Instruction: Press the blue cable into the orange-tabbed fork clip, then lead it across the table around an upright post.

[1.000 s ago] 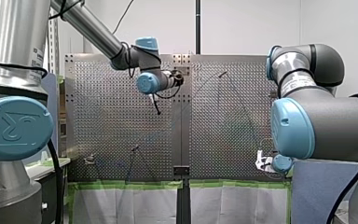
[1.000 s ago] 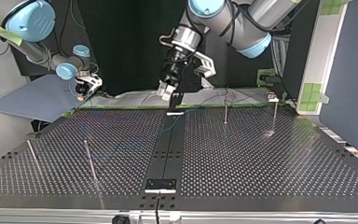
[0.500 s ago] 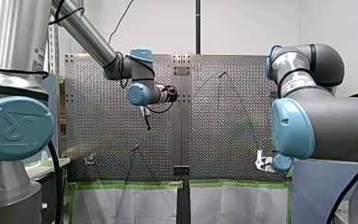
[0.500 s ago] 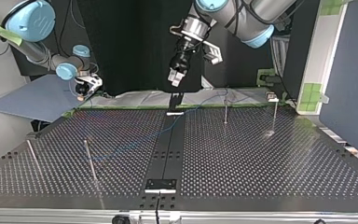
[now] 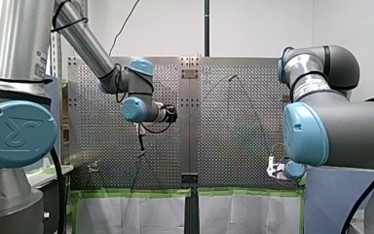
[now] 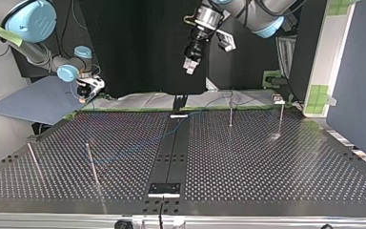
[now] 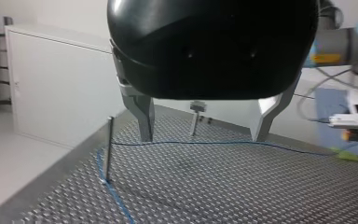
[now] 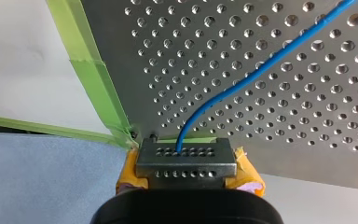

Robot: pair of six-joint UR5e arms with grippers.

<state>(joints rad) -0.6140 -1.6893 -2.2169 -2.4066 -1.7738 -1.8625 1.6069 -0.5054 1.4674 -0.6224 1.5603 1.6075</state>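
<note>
Blue cable point(image 7: 279, 148) bends at a post point(image 7: 108, 149), ahead of my left end effector point(image 7: 201, 138), wide open and empty; my right end effector point(image 8: 186, 169) grips its end.

In the top view my left hand point(image 6: 189, 66) hangs above the counter's point(image 6: 267, 162) far edge near the middle, touching nothing, while my right hand point(image 6: 86, 90) sits off the far corner at that view's left. Through my right wrist view the cable point(image 8: 242, 81) crosses the counter near its corner and ends between that hand's closed pads, just past the rim. Through my left wrist view the cable stretches from an edge post point(image 7: 108, 149), standing near the counter's rim, across just ahead of my left hand's parted fingers point(image 7: 144, 116), with a farther post point(image 7: 195, 122) upright beyond, between them.
</note>
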